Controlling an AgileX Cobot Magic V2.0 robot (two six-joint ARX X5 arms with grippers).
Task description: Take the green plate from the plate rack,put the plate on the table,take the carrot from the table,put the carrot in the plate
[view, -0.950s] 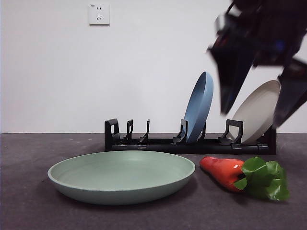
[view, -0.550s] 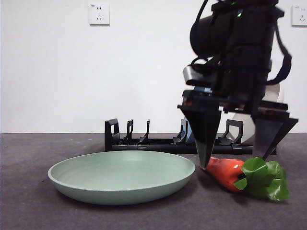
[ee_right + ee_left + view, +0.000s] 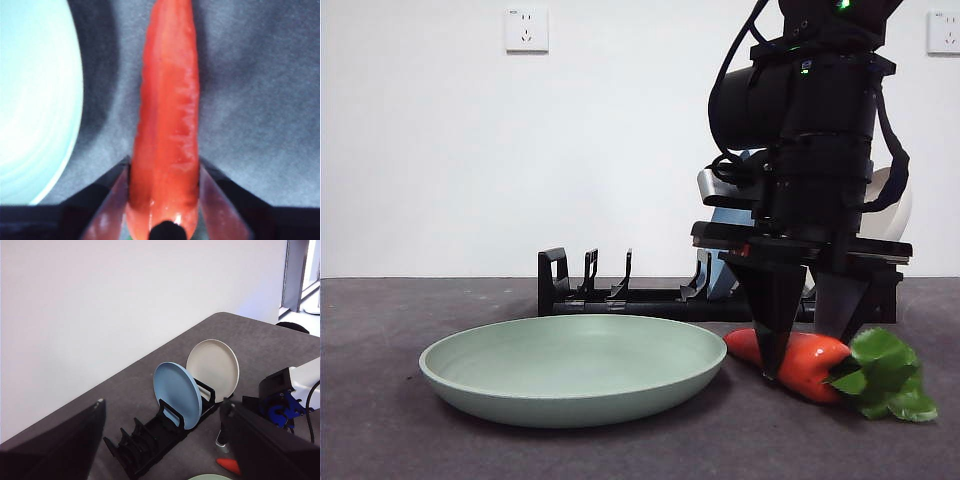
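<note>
Beside the green plate [image 3: 575, 368] on the table [image 3: 380, 440], the carrot [image 3: 798, 362] lies on its side, blunt tip toward the plate's rim with a narrow strip of bare table between them, leaves [image 3: 885, 374] pointing away. The right gripper [image 3: 808, 345] stands straight down over the carrot's thick end, one jaw pressed to each flank, closed on it while it rests on the table. Behind, the plate rack [image 3: 620, 292] has several bare slots on the side nearer the plate; the blue plate [image 3: 177, 394] and the beige plate [image 3: 213, 369] lean in the others. Open table lies before the plate. The left gripper [image 3: 160, 450] hangs high with jaws spread. No readable writing shows; a wall socket [image 3: 526, 29] sits above.
</note>
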